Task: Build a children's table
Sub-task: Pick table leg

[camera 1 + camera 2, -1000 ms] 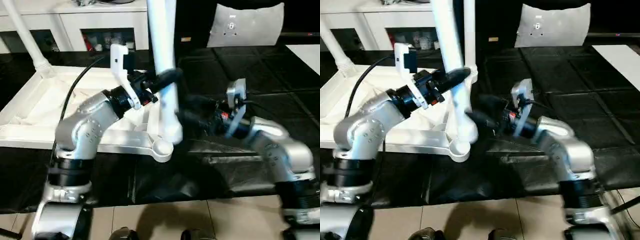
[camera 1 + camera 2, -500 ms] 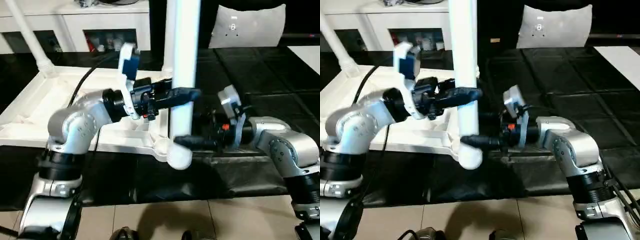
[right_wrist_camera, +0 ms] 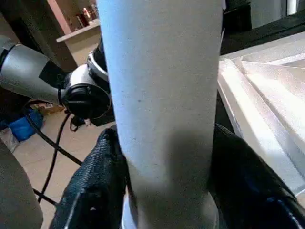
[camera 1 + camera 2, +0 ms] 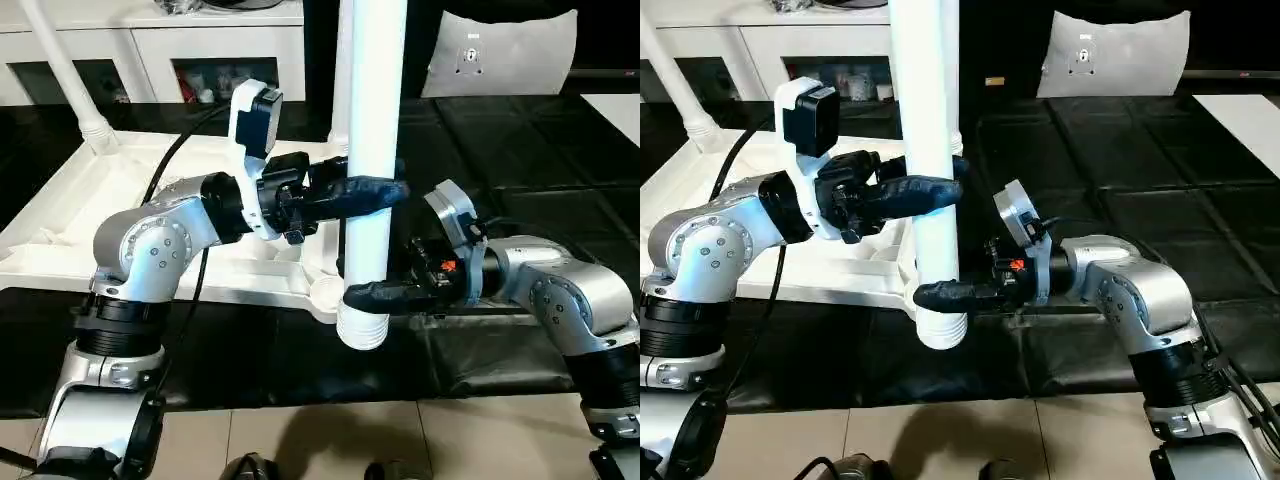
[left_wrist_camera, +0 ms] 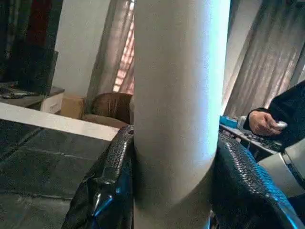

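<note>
- Since the earlier frame, the leg [image 4: 372,150] now stands upright, off the corner socket [image 4: 325,293], and the right claw [image 4: 378,296] has clamped its lower end.
- Eye views: left claw [image 4: 937,191] grips it higher; top [image 4: 60,215] lies on the bench [image 4: 520,150].
- Wrist views: fingers [image 5: 107,181] press both sides.

A curtained living room [image 5: 267,62] with a brown armchair [image 5: 110,106].
</note>
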### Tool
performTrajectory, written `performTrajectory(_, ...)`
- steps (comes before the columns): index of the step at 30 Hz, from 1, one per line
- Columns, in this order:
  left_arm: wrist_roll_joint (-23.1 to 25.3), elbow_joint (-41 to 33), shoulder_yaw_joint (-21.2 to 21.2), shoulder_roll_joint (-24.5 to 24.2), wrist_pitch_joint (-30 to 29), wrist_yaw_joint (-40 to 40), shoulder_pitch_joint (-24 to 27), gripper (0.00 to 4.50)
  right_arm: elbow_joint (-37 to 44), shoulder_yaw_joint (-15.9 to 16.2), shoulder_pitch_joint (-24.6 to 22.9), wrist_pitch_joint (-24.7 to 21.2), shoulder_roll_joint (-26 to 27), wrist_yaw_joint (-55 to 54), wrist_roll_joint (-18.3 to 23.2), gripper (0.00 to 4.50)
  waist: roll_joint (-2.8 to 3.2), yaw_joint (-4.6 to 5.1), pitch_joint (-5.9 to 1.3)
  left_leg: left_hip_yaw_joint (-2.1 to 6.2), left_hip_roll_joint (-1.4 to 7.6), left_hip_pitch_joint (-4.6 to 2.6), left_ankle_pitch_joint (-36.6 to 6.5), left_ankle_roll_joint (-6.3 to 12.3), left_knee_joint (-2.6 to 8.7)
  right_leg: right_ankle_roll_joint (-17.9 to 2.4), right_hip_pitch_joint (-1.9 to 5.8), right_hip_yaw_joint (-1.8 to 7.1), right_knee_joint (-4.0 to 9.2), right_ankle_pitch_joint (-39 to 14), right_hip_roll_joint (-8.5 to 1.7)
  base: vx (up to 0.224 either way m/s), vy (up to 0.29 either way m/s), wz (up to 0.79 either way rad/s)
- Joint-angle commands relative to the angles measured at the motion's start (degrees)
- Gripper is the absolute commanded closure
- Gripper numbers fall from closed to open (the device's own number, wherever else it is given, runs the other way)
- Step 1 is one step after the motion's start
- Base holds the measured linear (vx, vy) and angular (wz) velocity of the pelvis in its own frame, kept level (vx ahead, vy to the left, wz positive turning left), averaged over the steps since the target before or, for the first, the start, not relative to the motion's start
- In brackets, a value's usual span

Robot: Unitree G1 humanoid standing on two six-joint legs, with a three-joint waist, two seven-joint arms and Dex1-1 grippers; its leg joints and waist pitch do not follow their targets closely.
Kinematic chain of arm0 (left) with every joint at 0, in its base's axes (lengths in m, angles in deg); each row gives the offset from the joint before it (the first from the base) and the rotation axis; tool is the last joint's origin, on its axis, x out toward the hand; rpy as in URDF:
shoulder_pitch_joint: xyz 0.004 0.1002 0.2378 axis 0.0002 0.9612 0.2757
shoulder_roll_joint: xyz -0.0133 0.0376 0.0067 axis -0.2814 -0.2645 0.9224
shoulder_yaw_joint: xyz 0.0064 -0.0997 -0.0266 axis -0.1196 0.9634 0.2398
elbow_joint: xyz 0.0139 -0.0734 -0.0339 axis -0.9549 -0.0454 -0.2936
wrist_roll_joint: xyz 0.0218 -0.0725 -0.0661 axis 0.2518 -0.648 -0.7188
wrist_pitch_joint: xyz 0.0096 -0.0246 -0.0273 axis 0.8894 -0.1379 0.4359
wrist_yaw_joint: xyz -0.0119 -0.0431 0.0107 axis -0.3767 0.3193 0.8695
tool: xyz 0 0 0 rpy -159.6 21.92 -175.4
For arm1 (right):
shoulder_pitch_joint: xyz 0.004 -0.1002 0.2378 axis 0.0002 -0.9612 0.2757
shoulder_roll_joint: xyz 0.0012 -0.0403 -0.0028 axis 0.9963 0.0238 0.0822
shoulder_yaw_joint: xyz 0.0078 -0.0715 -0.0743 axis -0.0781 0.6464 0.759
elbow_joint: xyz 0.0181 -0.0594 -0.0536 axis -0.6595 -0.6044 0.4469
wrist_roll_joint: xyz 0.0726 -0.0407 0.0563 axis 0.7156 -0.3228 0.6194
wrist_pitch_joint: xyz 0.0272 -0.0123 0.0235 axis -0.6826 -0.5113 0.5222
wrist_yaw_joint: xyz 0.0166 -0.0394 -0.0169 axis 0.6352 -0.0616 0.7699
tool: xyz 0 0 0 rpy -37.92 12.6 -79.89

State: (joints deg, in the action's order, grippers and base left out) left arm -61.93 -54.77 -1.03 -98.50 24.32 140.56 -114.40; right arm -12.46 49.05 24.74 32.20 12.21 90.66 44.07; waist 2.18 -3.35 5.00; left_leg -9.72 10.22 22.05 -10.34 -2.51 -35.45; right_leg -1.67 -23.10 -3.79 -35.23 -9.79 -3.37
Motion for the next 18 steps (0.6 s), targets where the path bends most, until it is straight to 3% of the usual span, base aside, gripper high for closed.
performTrajectory(1,0.23,0.0,0.44,0.06,1.05,0.25,-1.27,2.68,1.42,0.57,0.61,-0.39,-0.37,0.09,0.27,2.36,-0.4,-0.07,-5.1,0.67,2.22,-0.82,-7.15,3.04,3.44,-10.78,3.45,2.55,4.51,-16.05,-3.97,0.0,0.0,0.0)
performTrajectory(11,3.45,0.44,-1.01,-0.52,2.24,-1.42,-0.73,2.68,1.91,0.63,-0.36,0.13,-0.37,0.25,-0.33,2.56,-0.4,-0.07,-5.12,0.67,2.2,-0.74,-6.94,2.99,3.44,-10.6,3.48,2.54,4.52,-16.19,-3.99,0.0,0.0,0.0)
performTrajectory(14,2.38,1.06,-0.24,-0.16,0.8,-2.15,-0.39,1.98,2.1,0.48,-0.77,0.29,-0.41,-0.23,-0.5,2.56,-0.22,-0.07,-5.16,0.66,2.17,-0.77,-7.02,2.95,3.41,-10.53,3.47,2.52,4.59,-16.35,-3.95,0.0,0.0,0.0)
performTrajectory(18,1.74,0.46,0.26,-0.49,0.39,-2.05,0.08,1.64,2.19,0.24,-1.25,0.8,-0.28,-0.93,-1.12,2.57,-0.29,-0.06,-5.16,0.7,2.19,-0.78,-7.22,2.86,3.43,-10.71,3.49,2.5,4.55,-16.05,-3.94,0.0,0.0,0.0)
